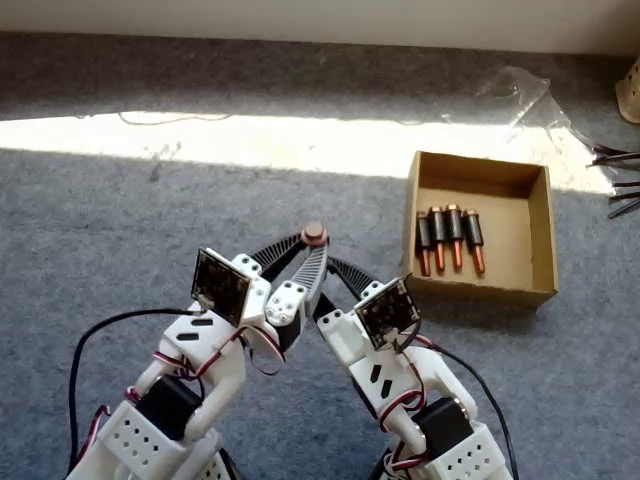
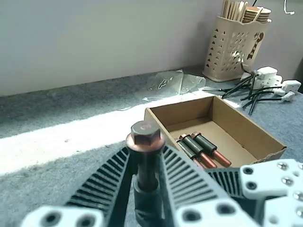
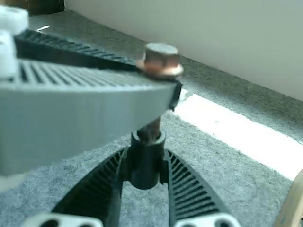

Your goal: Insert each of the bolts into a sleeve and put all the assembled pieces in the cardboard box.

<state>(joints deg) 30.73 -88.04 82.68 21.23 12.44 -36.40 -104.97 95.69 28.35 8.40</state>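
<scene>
Closest to me, the right gripper [image 3: 146,158] has its black ribbed fingers clenched on the smooth dark round sleeve [image 3: 147,172], held upright. The left gripper [image 2: 147,158] is clamped on the bolt [image 2: 145,137], on the shank just under the head. That's a coppery hex head with a flange, and the shank runs down into the sleeve. The two grippers meet tip to tip above the fuzzy grey carpet [image 1: 120,230].

There's plenty of open carpet on the left side. On the right, the cardboard box [image 1: 541,235] sits near the right arm with a narrow strip of carpet between them. It has plain brown walls and an open top, and four assembled pieces [image 1: 450,240] lie side by side against its left wall, leaving the rest of the floor bare.

Past the box there's a bright sunlit strip [image 1: 250,140], a crumpled clear plastic bag [image 2: 175,85], black cables [image 2: 251,92] and a beige perforated basket [image 2: 232,45] full of sticks, up against the pale wall [image 2: 94,38]
</scene>
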